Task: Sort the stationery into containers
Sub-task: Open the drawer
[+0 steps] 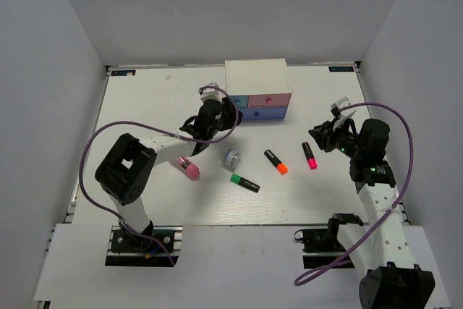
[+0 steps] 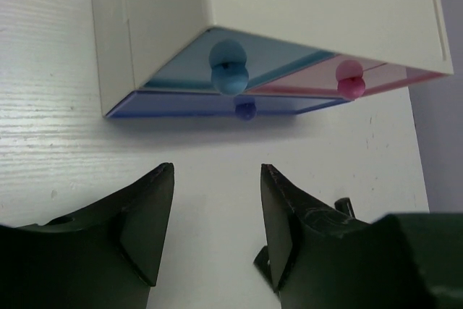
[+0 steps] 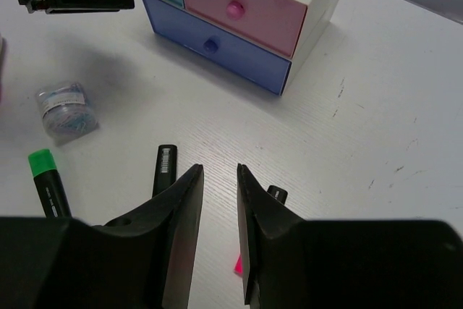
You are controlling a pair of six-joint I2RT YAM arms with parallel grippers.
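Observation:
The white box (image 1: 257, 77) stands at the back with a light blue drawer (image 1: 236, 99), a pink drawer (image 1: 269, 98) and a wider periwinkle drawer (image 1: 264, 113), all closed. My left gripper (image 1: 233, 115) is open and empty just in front of the light blue drawer; in the left wrist view it (image 2: 217, 179) faces the light blue knob (image 2: 228, 70). My right gripper (image 1: 317, 135) is narrowly open and empty above the pink-red highlighter (image 1: 309, 155). The orange highlighter (image 1: 275, 161), green highlighter (image 1: 244, 182), silver-grey piece (image 1: 231, 158) and pink cylinder (image 1: 188, 168) lie on the table.
In the right wrist view the gripper (image 3: 220, 171) hovers between the orange highlighter's black body (image 3: 164, 168) and the pink-red highlighter (image 3: 273, 195), which is mostly hidden by a finger. White walls enclose the table (image 1: 145, 106).

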